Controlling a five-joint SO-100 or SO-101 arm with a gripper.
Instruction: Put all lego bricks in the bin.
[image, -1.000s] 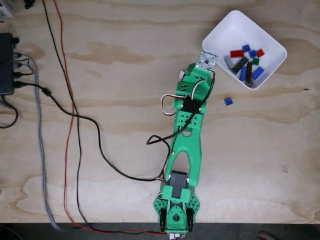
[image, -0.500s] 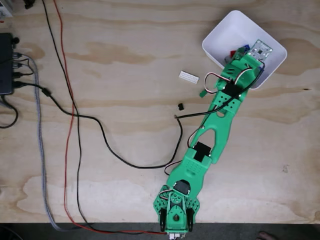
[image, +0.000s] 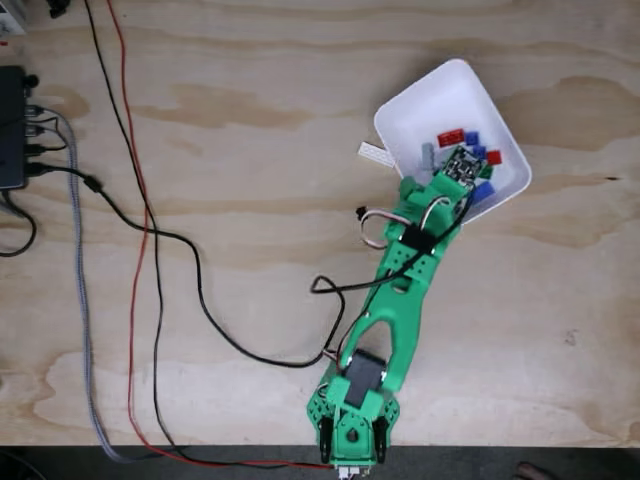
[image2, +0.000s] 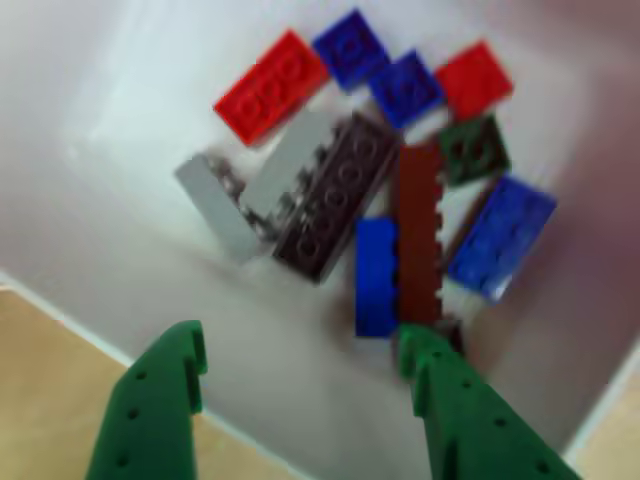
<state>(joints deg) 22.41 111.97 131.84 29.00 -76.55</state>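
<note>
Hovering over the bin (image: 415, 105) with gripper (image2: 300, 350) part open and nothing between the jaws, so looks like a drop-off spot. Lego bricks (image2: 350, 200) piled loose on the bin floor. Not finished though: 1 white plate (image: 375, 153) sits on the table (image: 250, 80), just outside the bin's rim.

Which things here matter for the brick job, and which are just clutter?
Job:
- bin
- bricks in the bin
- white plate on the table beside the bin
- small black piece on the table by the arm, maybe a brick, too small to tell
- gripper, open over the bin

Clutter:
- black and red cables
- black box at the fixed view's left edge
</note>
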